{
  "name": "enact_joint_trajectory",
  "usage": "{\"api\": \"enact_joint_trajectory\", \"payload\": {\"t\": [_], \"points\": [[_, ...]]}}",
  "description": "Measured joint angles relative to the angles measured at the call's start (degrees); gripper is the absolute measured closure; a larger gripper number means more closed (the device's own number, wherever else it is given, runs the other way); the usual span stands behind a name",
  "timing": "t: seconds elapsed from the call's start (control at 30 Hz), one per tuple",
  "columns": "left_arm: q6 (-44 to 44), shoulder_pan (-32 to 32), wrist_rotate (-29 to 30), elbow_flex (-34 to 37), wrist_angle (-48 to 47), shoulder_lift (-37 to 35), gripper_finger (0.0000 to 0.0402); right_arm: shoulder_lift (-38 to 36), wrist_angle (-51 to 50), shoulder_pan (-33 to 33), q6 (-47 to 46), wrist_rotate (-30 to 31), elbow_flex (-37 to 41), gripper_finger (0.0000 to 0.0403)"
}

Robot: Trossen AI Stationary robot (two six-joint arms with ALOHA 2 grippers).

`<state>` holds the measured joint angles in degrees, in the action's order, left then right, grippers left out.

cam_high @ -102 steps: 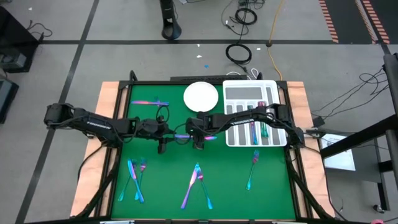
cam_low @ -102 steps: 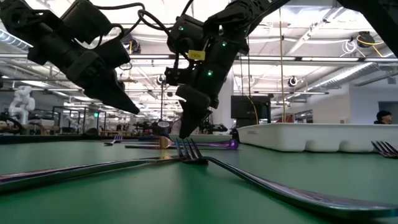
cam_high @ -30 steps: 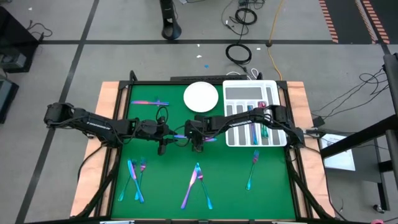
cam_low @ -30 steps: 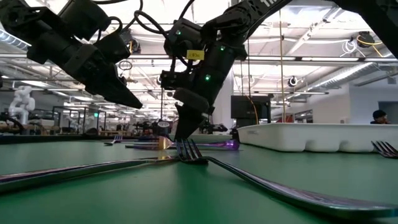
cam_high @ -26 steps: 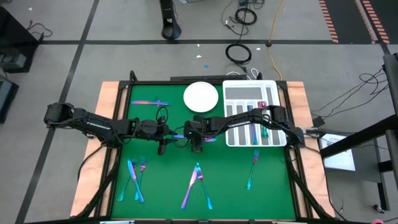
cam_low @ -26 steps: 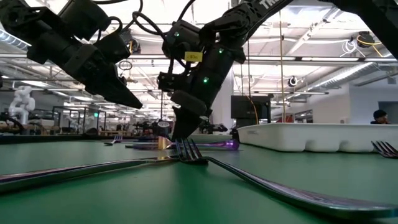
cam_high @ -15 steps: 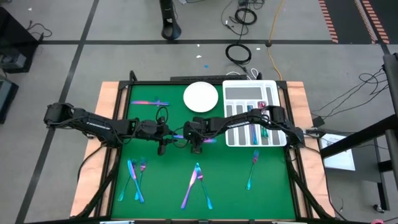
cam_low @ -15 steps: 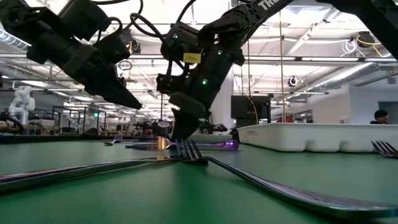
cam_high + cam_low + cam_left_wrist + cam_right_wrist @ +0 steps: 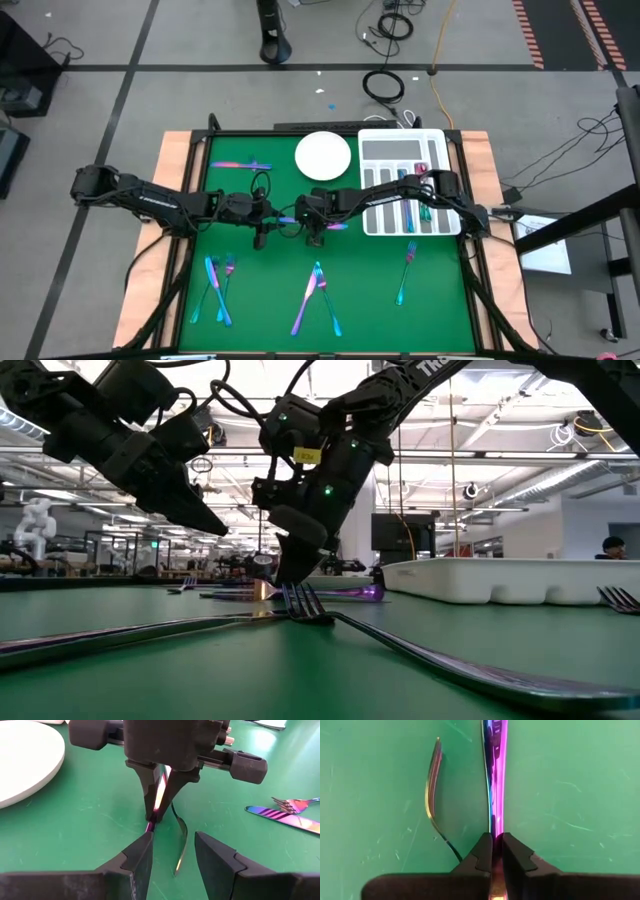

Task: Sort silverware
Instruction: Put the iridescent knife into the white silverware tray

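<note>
Jaws of right gripper (image 9: pixel 493 851) clamp utensil (image 9: pixel 496 775); its head hidden.

A round white plate (image 9: pixel 323 155) lay at twelve o'clock on the green table mat (image 9: pixel 260 290). A white slotted plastic tray (image 9: pixel 376 150) stood just beside it, toward two o'clock.

On the table (image 9: pixel 440 320), the plate (image 9: pixel 323 155) sits at twelve o'clock from centre, with the slotted tray (image 9: pixel 372 228) beside it at two o'clock, several utensils (image 9: pixel 413 207) lying in its compartments. Two pieces (image 9: pixel 240 164) lie at ten o'clock. At centre, the right gripper (image 9: pixel 317 236) meets a utensil handle (image 9: pixel 496 770), the left gripper (image 9: pixel 262 238) just at its nine o'clock. A crossed knife and fork (image 9: pixel 314 298) lie at six, more cutlery (image 9: pixel 218 285) at seven, one fork (image 9: pixel 405 270) at four.
</note>
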<state>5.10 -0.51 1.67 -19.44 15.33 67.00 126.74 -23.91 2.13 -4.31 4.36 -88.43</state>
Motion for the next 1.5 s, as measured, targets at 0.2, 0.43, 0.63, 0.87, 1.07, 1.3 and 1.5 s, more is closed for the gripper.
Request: {"api": "enact_joint_trajectory", "payload": {"t": [0.2,0.43,0.63,0.87,1.07,1.3,1.5], "points": [[0.0,0.0,0.0,0.0,0.0,0.0,0.0254,-1.4,3.8,0.2,-1.1,0.6,0.2,0.0402],[0.1,0.0,-0.1,0.0,-0.4,0.0,0.0254,-1.5,9.3,1.0,-2.8,0.6,0.2,0.0401],[0.1,0.0,-0.1,0.0,-1.1,0.0,0.0254,-1.6,6.3,2.0,-4.1,0.6,0.2,0.0394],[0.1,0.0,-0.2,0.0,-1.0,0.0,0.0254,-1.5,2.7,1.5,-3.8,-0.2,0.1,0.0332],[0.1,0.0,-0.2,0.0,-0.8,0.0,0.0254,-1.5,2.7,0.9,-4.5,0.0,0.1,0.0266],[0.1,0.0,-0.2,0.0,-0.8,0.0,0.0254,-1.1,4.0,0.9,-4.9,0.5,0.0,0.0245],[0.1,0.0,-0.2,0.0,-0.9,0.0,0.0254,-1.4,5.2,0.9,-8.2,0.0,0.0,0.0252]]}}
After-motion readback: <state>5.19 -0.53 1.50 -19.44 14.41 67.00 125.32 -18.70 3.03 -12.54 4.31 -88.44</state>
